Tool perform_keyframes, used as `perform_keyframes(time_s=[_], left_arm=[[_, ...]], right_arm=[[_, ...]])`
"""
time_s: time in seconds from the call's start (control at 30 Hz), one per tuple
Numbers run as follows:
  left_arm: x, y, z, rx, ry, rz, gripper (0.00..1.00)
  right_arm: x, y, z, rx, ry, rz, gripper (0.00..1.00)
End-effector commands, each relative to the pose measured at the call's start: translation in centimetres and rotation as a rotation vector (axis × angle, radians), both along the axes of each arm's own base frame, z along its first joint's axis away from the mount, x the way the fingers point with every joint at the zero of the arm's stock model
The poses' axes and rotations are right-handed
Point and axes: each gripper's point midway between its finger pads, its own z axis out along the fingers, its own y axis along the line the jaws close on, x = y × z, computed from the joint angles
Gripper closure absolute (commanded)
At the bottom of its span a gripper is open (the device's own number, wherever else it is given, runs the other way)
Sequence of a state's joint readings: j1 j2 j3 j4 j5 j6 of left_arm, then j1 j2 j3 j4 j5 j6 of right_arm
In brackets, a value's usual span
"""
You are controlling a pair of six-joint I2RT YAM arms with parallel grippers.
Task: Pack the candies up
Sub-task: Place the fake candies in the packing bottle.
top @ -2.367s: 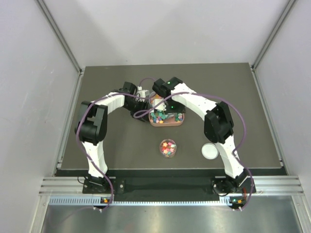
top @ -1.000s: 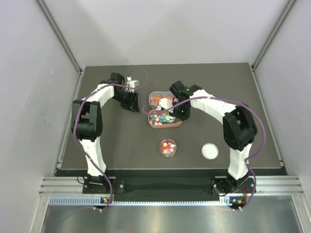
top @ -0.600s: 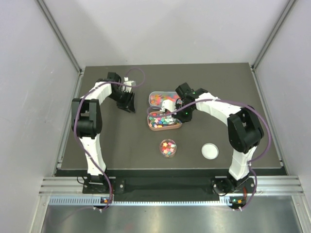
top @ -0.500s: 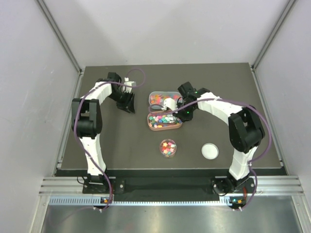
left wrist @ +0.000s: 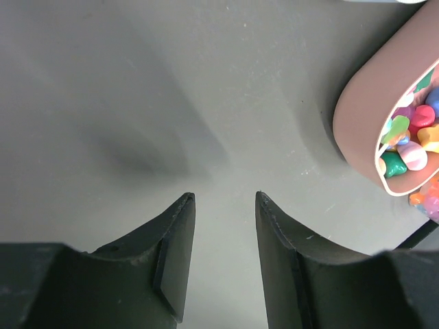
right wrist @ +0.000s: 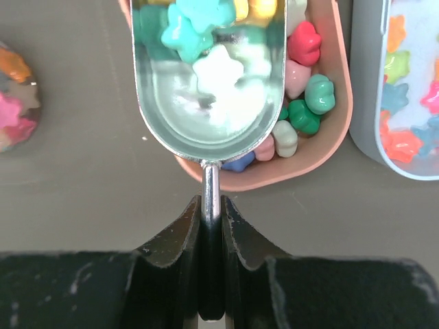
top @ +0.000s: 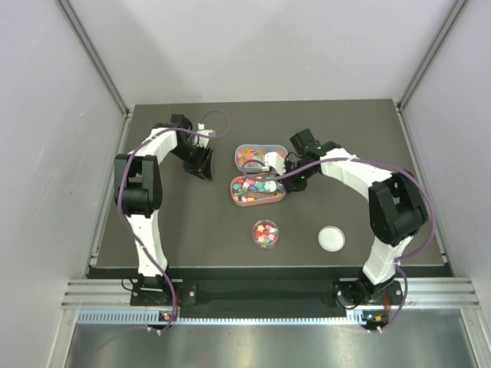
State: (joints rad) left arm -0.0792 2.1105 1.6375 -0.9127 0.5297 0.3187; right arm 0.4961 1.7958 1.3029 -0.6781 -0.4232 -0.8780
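Candies (top: 255,185) fill a pink oval tray (top: 239,201) at mid-table; more lie in a grey oval tray (top: 239,151) behind it and in a small round clear jar (top: 265,233) in front. My right gripper (top: 291,178) is shut on the handle of a metal scoop (right wrist: 209,68). The scoop's bowl is over the pink tray's right end (right wrist: 322,147) and carries a few teal, white and yellow candies (right wrist: 218,67). My left gripper (top: 201,167) is open and empty over bare table, left of the pink tray (left wrist: 363,116).
A white round lid (top: 331,238) lies at the front right. The jar shows at the left edge of the right wrist view (right wrist: 14,103), the grey tray at its right edge (right wrist: 411,82). Grey walls enclose the table.
My left gripper has drawn back left, away from the trays. My right gripper with the scoop has turned and come down a little, over the pink tray's right end. The pink tray has shifted slightly left.
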Motion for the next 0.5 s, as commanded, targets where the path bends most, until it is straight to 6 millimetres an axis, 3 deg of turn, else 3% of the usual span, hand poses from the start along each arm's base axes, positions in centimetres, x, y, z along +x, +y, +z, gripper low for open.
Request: perform_keyframes(time_s=[0.0, 0.2, 0.47], left_arm=[[1.2, 0.3, 0.9, -0.011, -0.039, -0.015, 0.55], [1.9, 0.9, 1.5, -0.011, -0.061, -0.003, 0.55], [2.5, 1.5, 2.0, -0.035, -0.081, 0.028, 0.55]], right_arm=[[-0.1, 1.0, 5.3, 0.117, -0.119, 0.057, 1.0], [-2.5, -0.2, 8.6, 0.142, -0.142, 0.103, 1.0], [-7.1, -3.5, 9.1, 0.053, -0.147, 0.22, 1.0]])
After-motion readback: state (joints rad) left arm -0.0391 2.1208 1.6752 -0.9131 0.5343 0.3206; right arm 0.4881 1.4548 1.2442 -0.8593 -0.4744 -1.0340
